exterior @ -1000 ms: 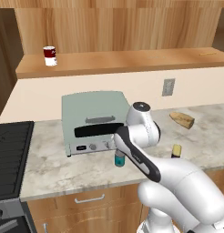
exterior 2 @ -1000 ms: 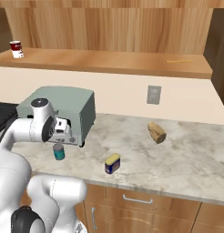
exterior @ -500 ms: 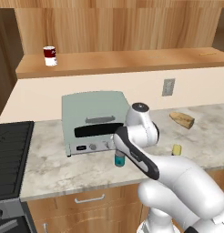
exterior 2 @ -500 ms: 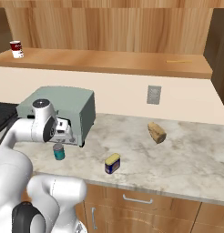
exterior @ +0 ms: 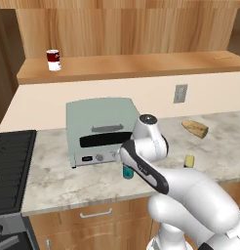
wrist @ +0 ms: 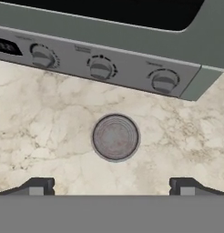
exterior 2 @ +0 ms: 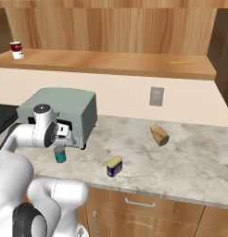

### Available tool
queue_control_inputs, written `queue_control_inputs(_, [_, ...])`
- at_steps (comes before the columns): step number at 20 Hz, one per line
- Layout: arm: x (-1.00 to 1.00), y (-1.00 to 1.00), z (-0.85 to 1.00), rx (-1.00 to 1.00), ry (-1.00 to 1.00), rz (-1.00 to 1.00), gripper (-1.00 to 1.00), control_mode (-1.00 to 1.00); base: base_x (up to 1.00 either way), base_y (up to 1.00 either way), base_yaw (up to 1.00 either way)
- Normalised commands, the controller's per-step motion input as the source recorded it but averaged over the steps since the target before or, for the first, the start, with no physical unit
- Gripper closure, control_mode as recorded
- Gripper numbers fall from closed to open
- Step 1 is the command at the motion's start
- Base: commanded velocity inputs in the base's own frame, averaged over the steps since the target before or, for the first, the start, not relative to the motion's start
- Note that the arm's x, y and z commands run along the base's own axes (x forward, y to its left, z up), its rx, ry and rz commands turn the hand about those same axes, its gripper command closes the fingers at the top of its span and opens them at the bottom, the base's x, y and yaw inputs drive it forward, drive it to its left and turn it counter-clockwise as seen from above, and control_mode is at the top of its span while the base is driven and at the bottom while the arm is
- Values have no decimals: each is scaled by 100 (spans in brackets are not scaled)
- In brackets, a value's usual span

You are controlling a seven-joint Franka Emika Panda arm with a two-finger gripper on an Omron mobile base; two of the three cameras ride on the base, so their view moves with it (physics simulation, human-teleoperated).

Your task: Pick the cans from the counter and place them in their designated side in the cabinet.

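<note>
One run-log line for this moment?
gripper: open, above teal can | blue can: on counter | shelf: red can

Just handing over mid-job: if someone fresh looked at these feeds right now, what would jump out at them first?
The white arm's open end effector hangs directly over the small teal can with a silvery top, which stands on the marbled stone counter just in front of the mint-green toaster oven. The short dark blue can with a yellow top stands alone nearer the counter's front edge, and a red-and-white can stands at the left end of the long wooden shelf.
</note>
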Motion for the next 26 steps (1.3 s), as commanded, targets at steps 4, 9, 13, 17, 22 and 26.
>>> queue_control_inputs(4, [0, 1, -17, 0, 0, 0, -100, -100, 0, 0, 0])
queue_control_inputs(9, [3, 2, -17, 0, 0, 0, -100, -100, 0, 0, 0])
queue_control_inputs(13, [7, 2, -11, 0, 0, 0, -100, -100, 0, 0, 0])
queue_control_inputs(17, [7, 3, -12, 0, 0, 0, -100, -100, 0, 0, 0])
queue_control_inputs(22, [8, 2, -9, 0, 0, 0, -100, -100, 0, 0, 0])
queue_control_inputs(26, [9, 1, -6, 0, 0, 0, -100, -100, 0, 0, 0])
